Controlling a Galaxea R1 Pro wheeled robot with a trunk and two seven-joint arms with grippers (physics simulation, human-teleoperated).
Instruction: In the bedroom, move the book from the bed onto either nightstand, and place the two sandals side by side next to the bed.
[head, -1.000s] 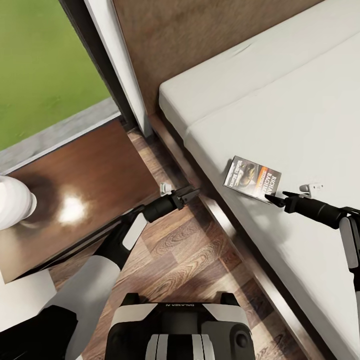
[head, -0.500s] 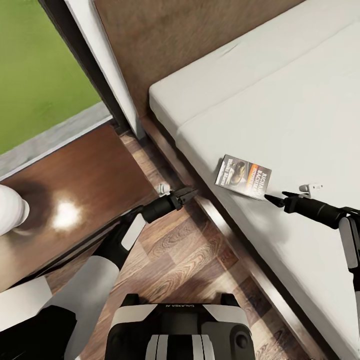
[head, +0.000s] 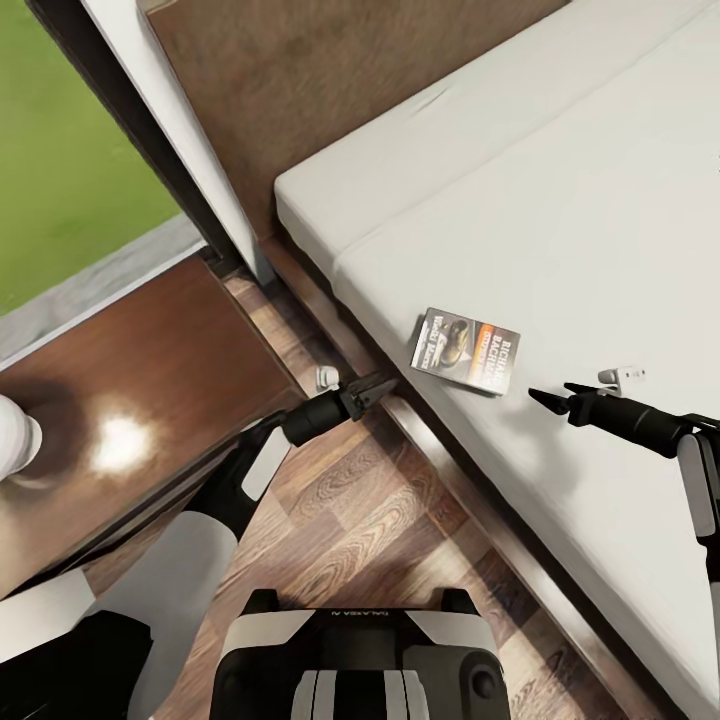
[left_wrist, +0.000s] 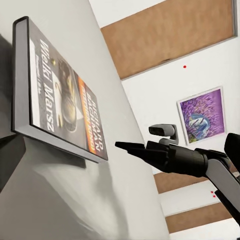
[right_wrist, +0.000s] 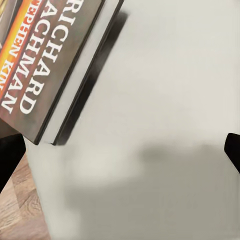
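We see bare mattress around the book (head: 465, 351), so the right gripper (head: 550, 397) has open approach. The bed (head: 450, 480) frame edge stands between the left gripper (head: 372, 388) and it.

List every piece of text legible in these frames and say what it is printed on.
"RICHARD BACHMAN": white lettering on the cover of the book lying on the bed.
"STEPHEN KIN…": white letters on the cover's orange band, cut off at the picture's edge.
"Wielki Marsz": white title on the cover in the left wrist view, a little soft.
Mirrored brand lettering on the robot's trunk: too small to read with certainty.
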